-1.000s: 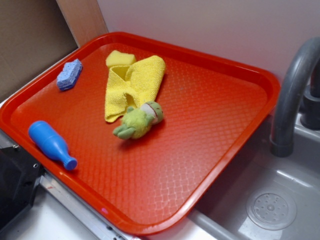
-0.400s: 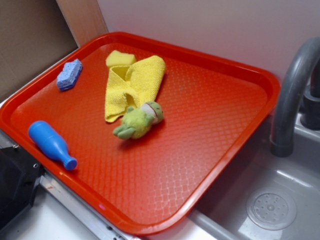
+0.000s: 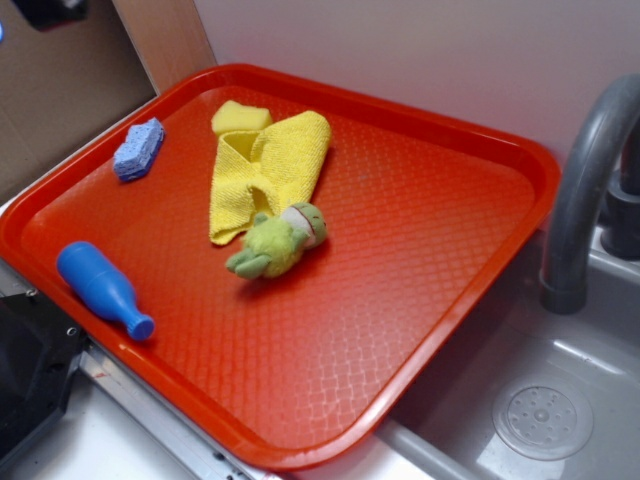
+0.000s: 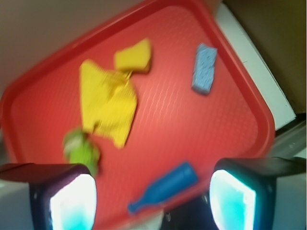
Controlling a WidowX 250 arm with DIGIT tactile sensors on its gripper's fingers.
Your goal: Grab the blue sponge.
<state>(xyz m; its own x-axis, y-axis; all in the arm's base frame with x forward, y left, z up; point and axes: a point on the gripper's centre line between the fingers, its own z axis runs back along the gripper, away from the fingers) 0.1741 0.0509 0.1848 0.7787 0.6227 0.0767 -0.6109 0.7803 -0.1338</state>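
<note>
A: There's the blue sponge (image 3: 138,148), a small pale periwinkle foam block, porous, corners cut at an angle, lying flat near the far-left corner of the red tray (image 3: 420,300).

B: Which way does it run?

A: Long axis follows the tray's left rim, one end toward the back corner, the other toward the blue bottle (image 3: 102,288) lying along the adjacent near edge.

B: And the gripper (image 4: 153,201)?

A: Wrist view shows both pads spread wide, nothing between them, high over the tray. The sponge (image 4: 204,68) sits apart from the yellow sponge (image 3: 240,116) and yellow cloth (image 3: 265,170).
</note>
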